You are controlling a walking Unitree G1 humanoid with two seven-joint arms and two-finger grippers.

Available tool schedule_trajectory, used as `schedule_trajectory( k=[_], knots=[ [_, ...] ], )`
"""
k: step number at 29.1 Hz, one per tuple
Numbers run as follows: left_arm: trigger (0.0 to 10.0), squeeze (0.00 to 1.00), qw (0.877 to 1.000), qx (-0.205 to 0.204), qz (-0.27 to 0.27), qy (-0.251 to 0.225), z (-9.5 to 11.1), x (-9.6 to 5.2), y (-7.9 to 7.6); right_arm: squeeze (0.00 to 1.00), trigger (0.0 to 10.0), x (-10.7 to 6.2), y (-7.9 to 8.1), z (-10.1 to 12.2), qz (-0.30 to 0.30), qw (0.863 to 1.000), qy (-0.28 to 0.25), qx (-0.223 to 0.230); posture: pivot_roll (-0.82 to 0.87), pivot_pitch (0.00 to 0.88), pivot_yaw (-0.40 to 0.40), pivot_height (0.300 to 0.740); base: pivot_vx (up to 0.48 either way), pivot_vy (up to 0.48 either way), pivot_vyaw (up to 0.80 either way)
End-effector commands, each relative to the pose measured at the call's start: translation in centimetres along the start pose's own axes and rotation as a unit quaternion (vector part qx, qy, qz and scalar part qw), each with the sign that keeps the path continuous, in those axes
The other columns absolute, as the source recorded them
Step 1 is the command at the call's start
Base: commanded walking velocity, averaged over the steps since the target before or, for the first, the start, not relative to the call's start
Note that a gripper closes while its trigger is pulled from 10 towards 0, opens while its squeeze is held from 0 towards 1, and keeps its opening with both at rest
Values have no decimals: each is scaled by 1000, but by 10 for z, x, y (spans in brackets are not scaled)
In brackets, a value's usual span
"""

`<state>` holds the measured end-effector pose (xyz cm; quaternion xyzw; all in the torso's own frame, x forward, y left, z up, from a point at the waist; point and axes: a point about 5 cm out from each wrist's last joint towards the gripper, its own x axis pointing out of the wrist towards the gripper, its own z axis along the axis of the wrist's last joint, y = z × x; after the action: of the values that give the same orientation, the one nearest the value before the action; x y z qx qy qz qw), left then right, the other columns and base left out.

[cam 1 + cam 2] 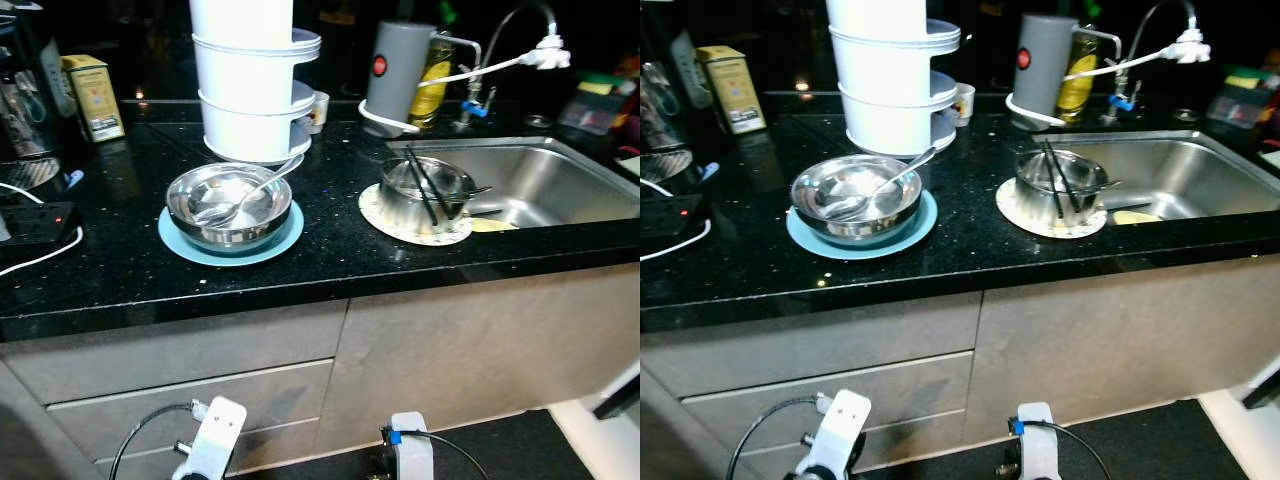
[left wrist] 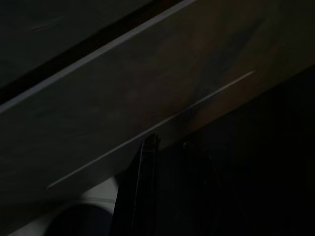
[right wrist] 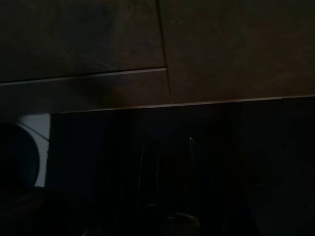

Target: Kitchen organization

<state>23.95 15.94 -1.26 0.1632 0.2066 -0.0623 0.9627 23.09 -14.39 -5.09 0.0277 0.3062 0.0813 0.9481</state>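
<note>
With both arms hanging low at the frame's bottom, claw states impossible to tell, a steel bowl holding a spoon (image 1: 229,205) on a round blue plate (image 1: 186,243) is sitting centre-left, apparently awaiting tidying, untouched.

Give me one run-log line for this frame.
phase: pre-reach | arms: both idle low by cabinet | steel bowl with spoon on blue plate | second bowl with chopsticks beside sink

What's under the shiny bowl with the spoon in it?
The shiny bowl sits on a round light-blue plate; only its rim peeks out. The spoon rests inside the bowl. Whatever lies between bowl and plate is covered.
</note>
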Motion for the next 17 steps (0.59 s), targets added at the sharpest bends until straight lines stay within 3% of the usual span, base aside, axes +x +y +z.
schedule_trajectory(
  k=[1, 8, 10, 11, 13, 14, 17],
  knots=[
    [10000, 0, 1000, 5, 3, 25, -8, -4, 1, 0, 10000, -4, -3, -9, -6, 1000, 11, 4, 17, 164, -32, 740, 0, 0, 0],
    [10000, 0, 1000, 3, -4, 2, 4, -11, 5, 0, 10000, -7, -1, -14, -6, 1000, 8, 5, 7, 168, -37, 740, 0, 0, 0],
    [10000, 0, 995, 31, -84, -45, 23, -20, -1, 0, 10000, -8, -2, -16, -4, 1000, 8, 1, 2, 168, -44, 740, 0, 0, 0],
    [10000, 0, 995, 31, -84, -45, 23, -20, -1, 0, 10000, -8, -2, -16, -4, 1000, 8, 1, 2, 168, -44, 740, 0, 0, 0],
    [10000, 0, 978, 70, -172, -90, 42, -32, -7, 0, 10000, -9, -3, -16, -3, 1000, 7, 0, 2, 167, -54, 740, 0, 0, 0],
    [10000, 0, 978, 70, -172, -90, 42, -32, -7, 0, 10000, -9, -3, -16, -3, 1000, 7, 0, 2, 167, -54, 740, 0, 0, 0],
    [10000, 0, 948, 60, -277, -145, 84, -53, 9, 0, 10000, -9, -5, -15, 1, 1000, 9, -3, 6, 161, -64, 740, 0, 0, 0]
  ],
)
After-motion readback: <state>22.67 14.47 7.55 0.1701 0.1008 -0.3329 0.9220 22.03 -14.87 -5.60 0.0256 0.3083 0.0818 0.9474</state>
